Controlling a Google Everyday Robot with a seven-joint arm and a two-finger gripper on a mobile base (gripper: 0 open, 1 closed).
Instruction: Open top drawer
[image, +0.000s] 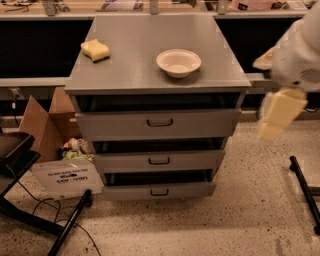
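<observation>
The top drawer (159, 124) is the widest grey front of the metal cabinet, with a small dark loop handle (160, 122) at its centre. Its front stands level with the two shorter drawers (159, 161) below, and a dark gap runs above it. My gripper (277, 117), cream-coloured and blurred, hangs in the air at the right edge of the camera view. It is right of the cabinet, about level with the top drawer, and touches nothing. The white arm (300, 50) rises above it.
A white bowl (178, 62) and a yellow sponge (95, 49) sit on the cabinet top (150, 35). An open cardboard box (55, 150) with a white sign stands at the left. Black stand legs (305, 190) and cables lie on the speckled floor.
</observation>
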